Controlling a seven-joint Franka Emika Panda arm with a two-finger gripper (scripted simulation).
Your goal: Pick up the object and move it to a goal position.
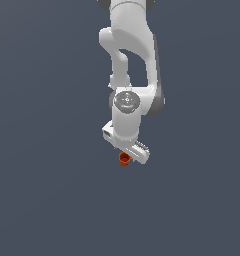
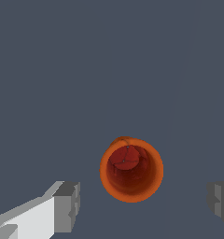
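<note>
Orange-red cup (image 1: 124,159) sits upright on the dark grey floor (image 1: 42,200), just under the white arm (image 1: 132,60), towards the exterior view's left of the gripper (image 1: 134,152). In the wrist view, the cup (image 2: 131,170) shows its hollow, 2 fingers (image 2: 67,206) spread wide, touching nothing.

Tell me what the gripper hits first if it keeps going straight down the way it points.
Probably the orange-red cup: the open gripper points at its mouth, fingers either side; clearance is unclear.
</note>
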